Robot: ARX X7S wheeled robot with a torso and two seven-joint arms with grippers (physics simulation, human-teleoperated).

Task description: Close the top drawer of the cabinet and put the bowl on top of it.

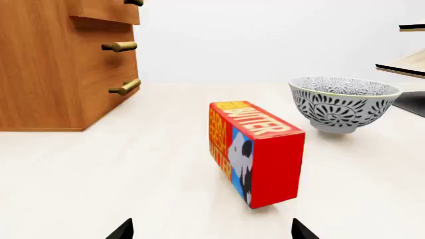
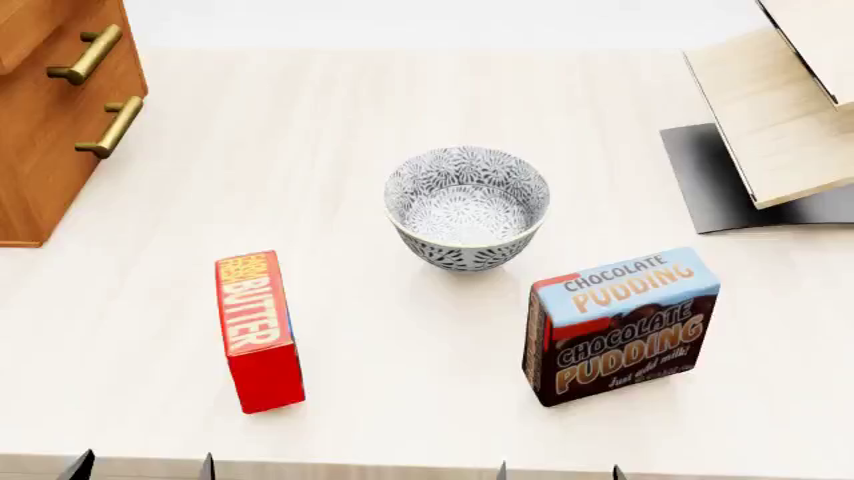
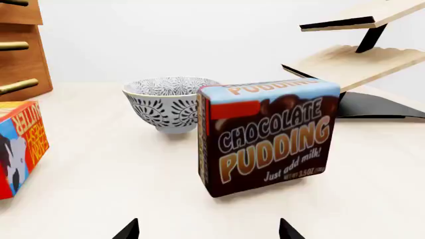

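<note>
1. left claw (image 1: 212, 233) and right claw (image 3: 208, 231): only the 2 tips of each show, set apart, holding nothing.
2. butter box (image 2: 259, 330) and pudding box (image 2: 621, 323) stand on the counter (image 2: 400, 150) nearest the claws.
3. bowl (image 2: 467, 207): upright between and beyond them.
4. cabinet (image 1: 40, 74): far left; top drawer (image 1: 106, 10) juts out.

I'm seeing the cabinet (image 2: 54, 110) running off the head view's upper-left corner — its top surface isn't showing in any view. The top drawer (image 1: 109, 11) is getting cropped in the left wrist view. Both grippers are showing only dark fingertips (image 1: 123, 230) at the frame bottoms. The shelf (image 2: 787, 110) is being cut by the right edge.
</note>
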